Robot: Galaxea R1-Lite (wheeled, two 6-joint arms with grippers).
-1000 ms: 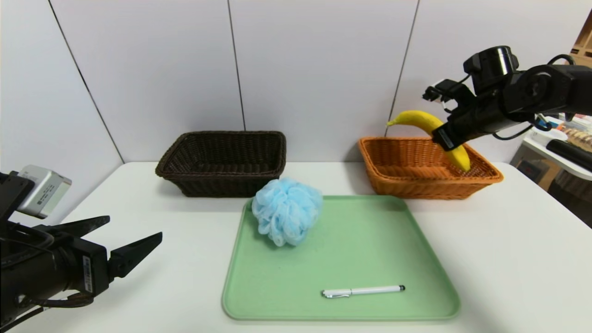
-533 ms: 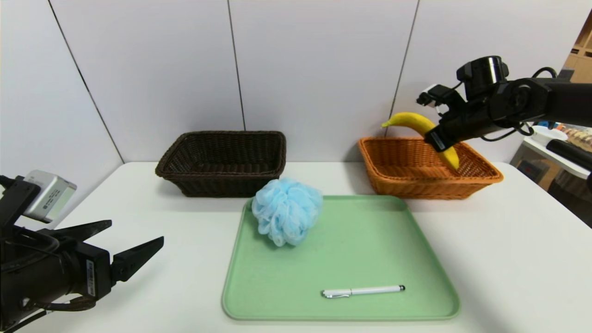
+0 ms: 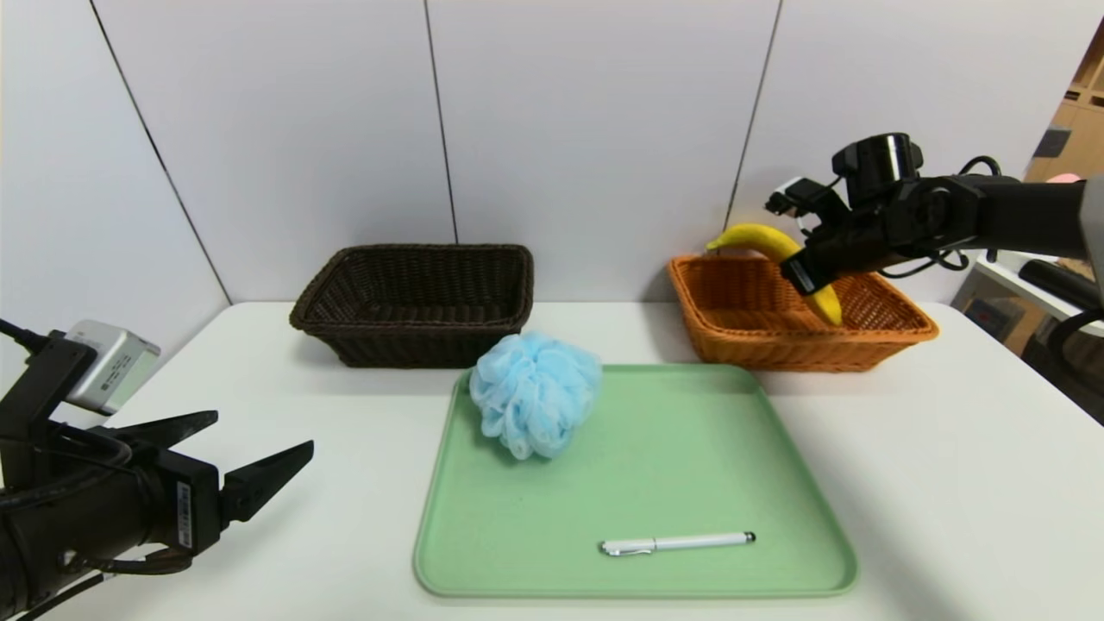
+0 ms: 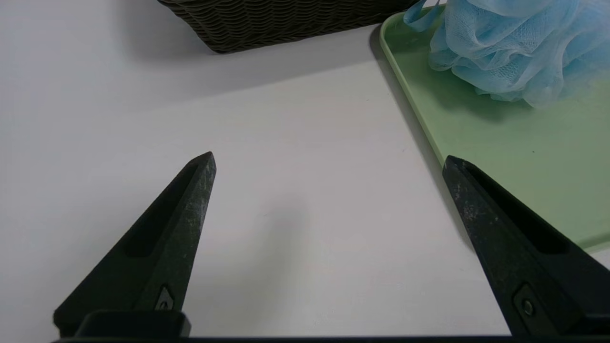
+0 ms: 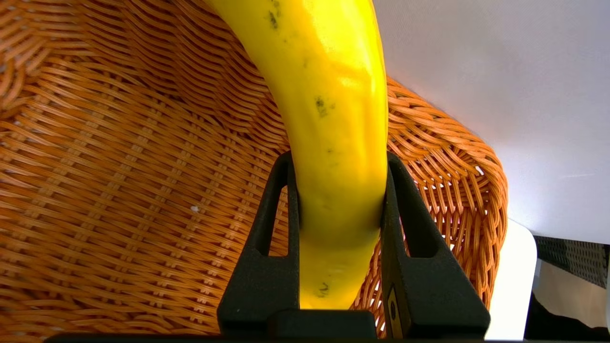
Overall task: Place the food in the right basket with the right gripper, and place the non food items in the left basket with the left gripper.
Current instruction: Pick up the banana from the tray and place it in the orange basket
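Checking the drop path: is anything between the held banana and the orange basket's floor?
Nothing visible. The right gripper clamps the banana over the orange basket, whose floor shows bare beneath it.

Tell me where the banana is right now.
The banana is on the right of the head view, clamped in the right gripper above the orange wicker basket, lower end dipping inside.

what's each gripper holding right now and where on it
The right gripper is shut on the banana near one end, over the orange basket. The left gripper is open and holds nothing.
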